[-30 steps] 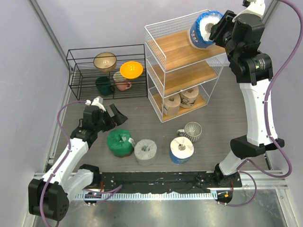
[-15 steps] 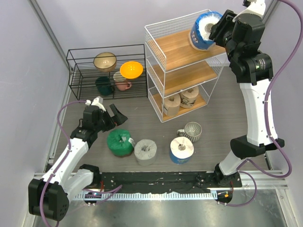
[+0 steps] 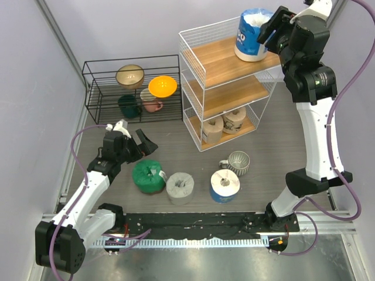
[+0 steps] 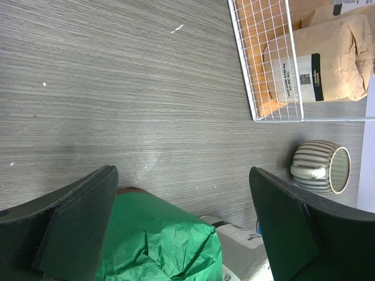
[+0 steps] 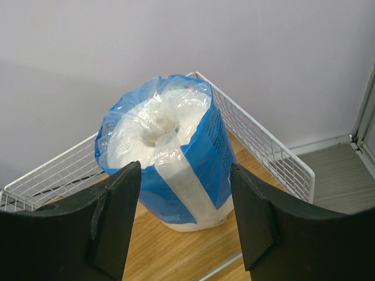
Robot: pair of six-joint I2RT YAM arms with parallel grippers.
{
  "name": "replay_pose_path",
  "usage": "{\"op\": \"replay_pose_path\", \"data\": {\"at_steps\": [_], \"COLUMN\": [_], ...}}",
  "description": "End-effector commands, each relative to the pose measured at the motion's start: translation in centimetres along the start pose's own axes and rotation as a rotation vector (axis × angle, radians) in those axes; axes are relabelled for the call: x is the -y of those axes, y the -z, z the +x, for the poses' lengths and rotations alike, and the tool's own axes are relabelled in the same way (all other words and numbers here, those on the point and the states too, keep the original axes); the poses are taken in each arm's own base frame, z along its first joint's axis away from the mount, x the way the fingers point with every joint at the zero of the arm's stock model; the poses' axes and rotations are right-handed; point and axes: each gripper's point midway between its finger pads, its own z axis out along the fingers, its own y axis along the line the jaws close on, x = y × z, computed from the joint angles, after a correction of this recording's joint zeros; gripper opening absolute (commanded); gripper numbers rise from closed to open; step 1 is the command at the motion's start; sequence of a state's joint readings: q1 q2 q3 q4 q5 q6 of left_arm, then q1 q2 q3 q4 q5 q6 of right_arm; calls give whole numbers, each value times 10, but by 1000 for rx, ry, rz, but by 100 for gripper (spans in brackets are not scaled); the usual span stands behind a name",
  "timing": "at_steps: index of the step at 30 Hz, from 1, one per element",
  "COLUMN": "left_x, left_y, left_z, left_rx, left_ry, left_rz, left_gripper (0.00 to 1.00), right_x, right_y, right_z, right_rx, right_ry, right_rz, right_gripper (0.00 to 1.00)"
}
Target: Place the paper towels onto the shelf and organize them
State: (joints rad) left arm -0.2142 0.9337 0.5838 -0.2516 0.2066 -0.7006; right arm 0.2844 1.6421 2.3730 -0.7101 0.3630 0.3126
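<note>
Glossy, crinkled blue plastic film wraps the paper towel roll (image 5: pixel 176 170), the shelf (image 3: pixel 214 58) is white-coated wire with smooth light wooden boards, and the bench (image 4: pixel 117 88) looks matt grey with wood grain.

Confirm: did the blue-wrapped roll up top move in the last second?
Yes. The blue-wrapped roll tipped from tilted to upright, base settling onto the top board of the shelf.

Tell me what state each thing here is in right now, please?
Blue roll: upright on the shelf's top tier, free of the fingers.
Right gripper: open, straddling it.
Left gripper: open, by the green roll.
Green roll: upright on table.
Grey roll: upright on table.
Second blue roll: upright on table.
Two tan rolls: upright, lowest tier.
Mug: upright.
</note>
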Motion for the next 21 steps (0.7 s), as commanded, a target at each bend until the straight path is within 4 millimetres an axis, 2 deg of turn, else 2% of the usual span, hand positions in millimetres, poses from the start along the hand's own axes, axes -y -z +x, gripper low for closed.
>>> {"op": "replay_pose_path", "data": {"at_steps": [1, 3, 4, 5, 6, 7, 8, 9, 13, 14, 15, 16, 17, 20, 21], "left_x": [10, 10, 10, 10, 10, 10, 10, 10, 10, 10, 10, 10, 11, 13, 14], "left_y": [1, 1, 1, 1, 1, 1, 1, 0, 0, 0, 0, -1, 0, -1, -1], "left_z": [-6, -6, -6, -6, -6, -7, -7, -6, -7, -7, -6, -7, -7, -5, -6], "left_rx": [24, 24, 25, 26, 26, 31, 30, 28, 27, 26, 26, 27, 26, 16, 18], "left_ry": [-6, -6, -6, -6, -6, -6, -6, -6, -6, -6, -5, -5, -5, -2, -1], "left_rz": [47, 47, 45, 46, 44, 45, 44, 44, 45, 46, 46, 47, 52, 62, 67], "left_gripper": [100, 100, 100, 100, 100, 100, 100, 100, 100, 100, 100, 100, 100, 100, 100], "right_x": [-6, -13, -11, -13, -17, -20, -20, -19, -9, -3, 0, 3, -2, -2, 4], "right_y": [12, 38, 36, 44, 72, 74, 84, 104, 128, 129, 132, 134, 143, 162, 164], "right_z": [-21, -51, -34, -38, -62, -48, -50, -61, -22, 2, 17, 43, 71, 136, 165], "right_rx": [80, 182, 159, 179, 253, 226, 234, 265, 152, 62, 7, -71, -186, -405, -492], "right_ry": [-22, -53, -34, -36, -57, -48, -55, -70, -112, -136, -142, -138, -150, -193, -229], "right_rz": [-57, -129, -140, -169, -226, -264, -285, -309, -334, -310, -307, -307, -350, -399, -373], "right_gripper": [70, 70, 70, 70, 70, 70, 71, 71, 73, 74, 75, 75, 75, 75, 75]}}
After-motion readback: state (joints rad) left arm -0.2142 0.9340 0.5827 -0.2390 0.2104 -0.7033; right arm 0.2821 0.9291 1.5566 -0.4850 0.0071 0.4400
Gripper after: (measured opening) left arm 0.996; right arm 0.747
